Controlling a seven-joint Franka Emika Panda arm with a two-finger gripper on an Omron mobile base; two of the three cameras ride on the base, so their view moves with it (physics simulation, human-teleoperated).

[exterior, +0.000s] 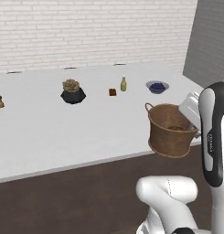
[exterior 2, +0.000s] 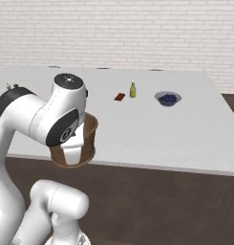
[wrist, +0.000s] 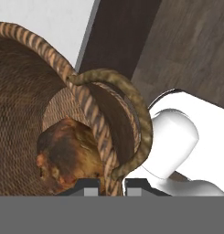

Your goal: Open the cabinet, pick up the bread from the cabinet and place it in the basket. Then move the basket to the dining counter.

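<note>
**Basket held aloft at dining counter edge, bread inside**

While the basket (exterior: 170,132) hangs clear of any surface at the near edge of the dining counter (exterior: 63,132), the bread (wrist: 70,153) lies on its woven floor, against the wall nearest the hand. The gripper (wrist: 109,185) is pinched on the basket's rim, one finger inside and one outside, beside a loop of the thin handle (wrist: 131,119). On the counter beyond stand a black plant pot (exterior: 73,93), a small brown block (exterior: 112,92), a yellow bottle (exterior: 123,84) and a blue bowl (exterior: 157,87), all well apart from the basket. A small brown item (exterior: 0,101) sits far left.
</note>
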